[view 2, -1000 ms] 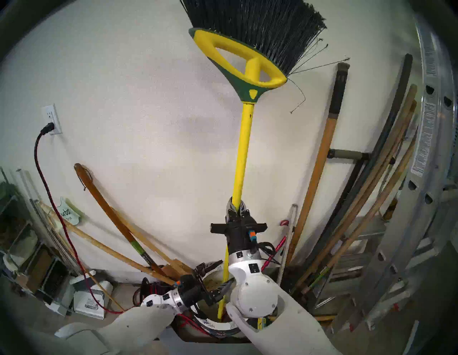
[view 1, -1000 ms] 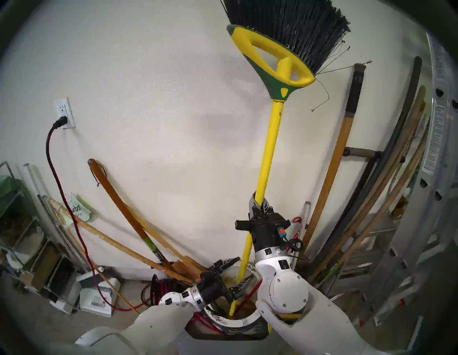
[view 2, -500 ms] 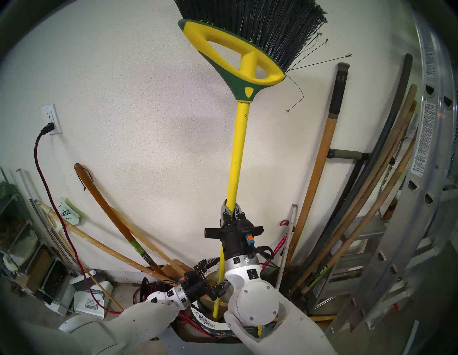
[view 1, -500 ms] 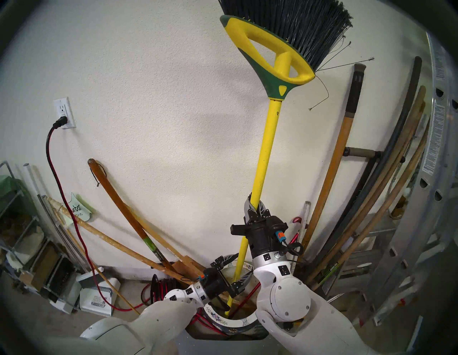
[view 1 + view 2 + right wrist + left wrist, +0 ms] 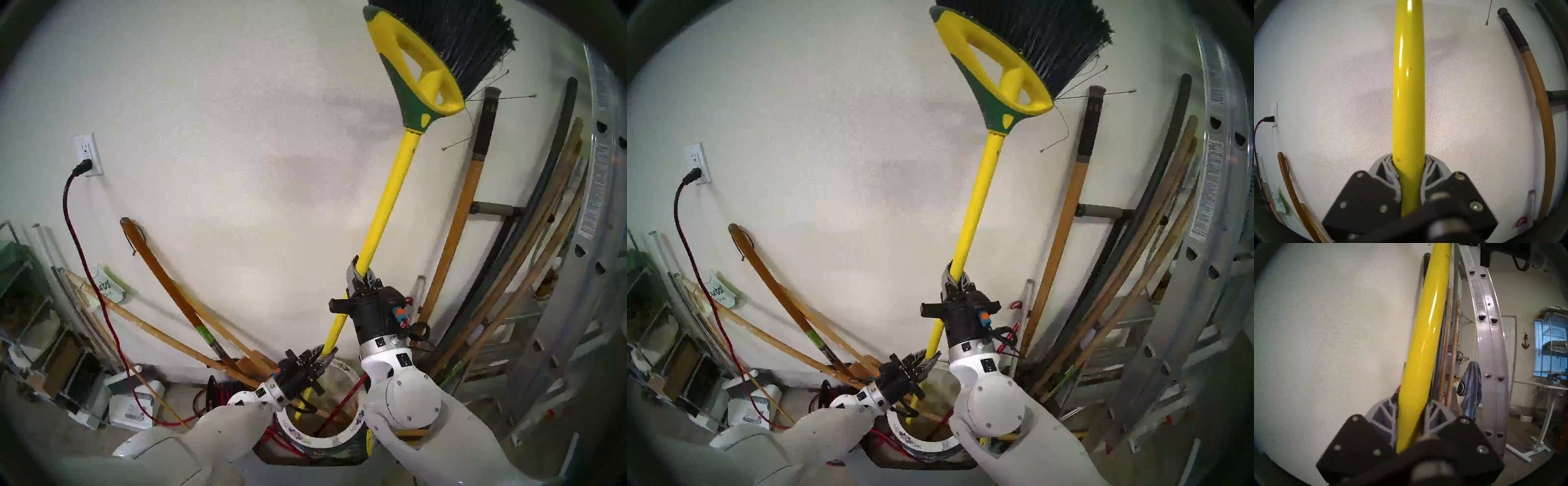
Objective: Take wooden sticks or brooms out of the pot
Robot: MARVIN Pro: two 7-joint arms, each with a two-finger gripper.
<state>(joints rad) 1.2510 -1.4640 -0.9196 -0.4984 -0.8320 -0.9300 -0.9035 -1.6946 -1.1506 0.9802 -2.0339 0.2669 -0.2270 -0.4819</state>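
The broom has a yellow pole and a yellow-and-green head with black bristles. It leans up to the right in front of the wall. Its lower end sits inside the opening of the pot, which has a white flowered rim. My right gripper is shut on the pole at mid height, also seen in the right wrist view. My left gripper is closing on the pole lower down, just above the pot's far rim, as the left wrist view shows. The broom and pot also show in the right head view.
A thin red cane leans in the pot. Wooden handles lean on the wall at left, an orange-tan pole and several poles at right. An aluminium ladder stands far right. A cable reel sits left of the pot.
The broom has tilted right, its head swinging toward the right-hand poles. My left gripper, open around the pole before, is closing on it. My right gripper barely moved.
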